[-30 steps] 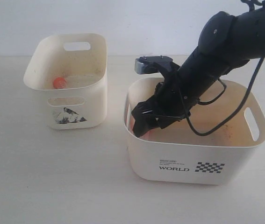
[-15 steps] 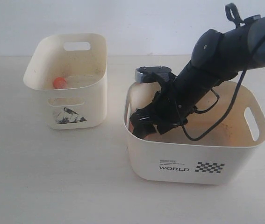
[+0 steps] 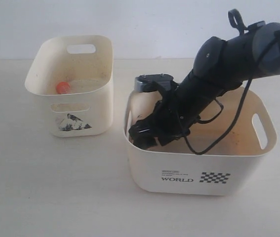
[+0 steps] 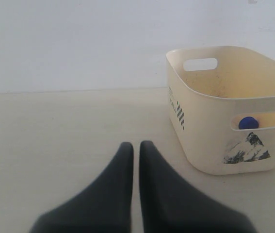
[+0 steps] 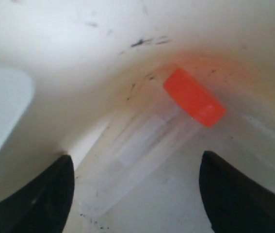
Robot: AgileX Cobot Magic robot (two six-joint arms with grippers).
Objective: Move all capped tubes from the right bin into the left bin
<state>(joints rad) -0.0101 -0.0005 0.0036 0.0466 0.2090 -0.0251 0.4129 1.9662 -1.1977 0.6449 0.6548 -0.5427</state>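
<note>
Orange-capped tube (image 5: 152, 138) in corner of right bin (image 5: 79, 39); judged light, stiff, slick, so to be gripped mid-barrel w/ right gripper (image 5: 135, 174), jaws apart, nothing clamped.

Black right arm (image 3: 223, 69) slants down from upper right, exterior view; black right gripper (image 3: 147, 132) jaws spread wide. Black left gripper (image 4: 135, 145) jaws together.

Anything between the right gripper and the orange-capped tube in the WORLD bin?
Nothing. In the right wrist view the open right gripper frames the orange-capped tube; only bare floor of the WORLD bin lies between.
</note>
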